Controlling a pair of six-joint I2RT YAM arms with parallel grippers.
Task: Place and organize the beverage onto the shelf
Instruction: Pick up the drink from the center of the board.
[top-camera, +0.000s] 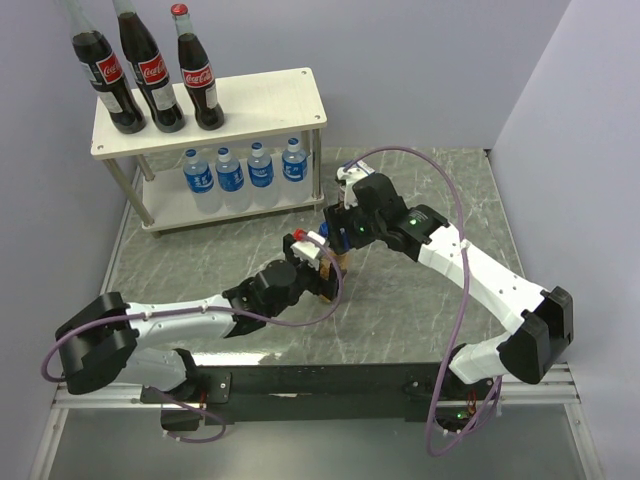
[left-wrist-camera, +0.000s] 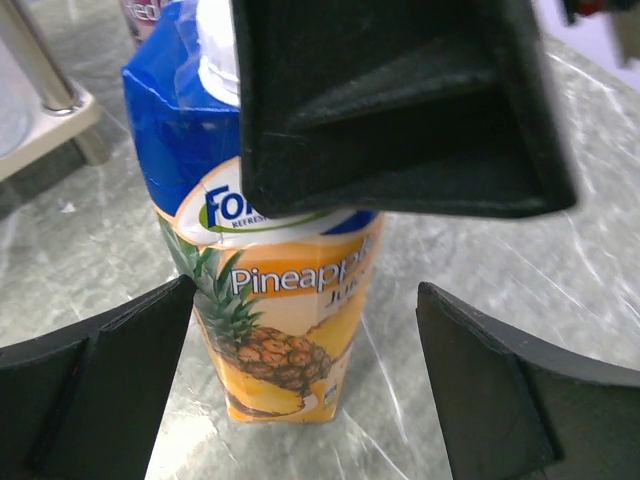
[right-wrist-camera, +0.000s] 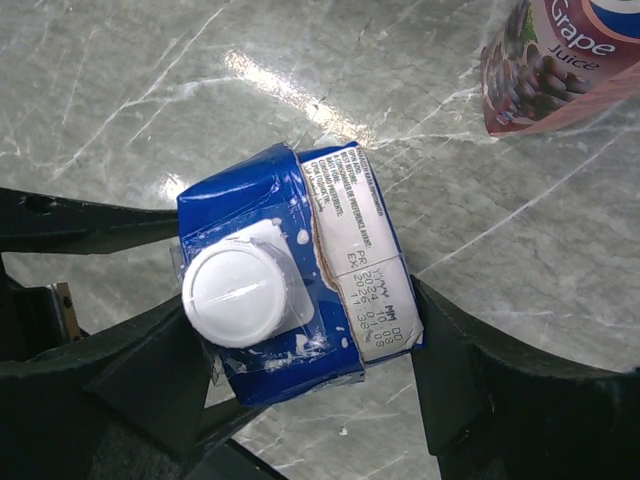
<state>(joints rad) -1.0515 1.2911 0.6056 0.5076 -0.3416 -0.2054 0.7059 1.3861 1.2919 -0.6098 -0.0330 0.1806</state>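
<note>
Clamping the juice carton (right-wrist-camera: 340, 220) by its top in my right gripper (right-wrist-camera: 310, 325) as it hangs above the table (right-wrist-camera: 150, 100) short of the shelf (top-camera: 270, 95), I'd hold it steady for my wide-open, empty left gripper (left-wrist-camera: 305, 300) to close on it and take over.

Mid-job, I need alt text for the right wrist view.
Looking straight down on a blue-topped carton with a white cap, clamped on two sides between the black fingers. A grey marbled table lies below, and part of a grape juice carton shows in the top right corner.
</note>
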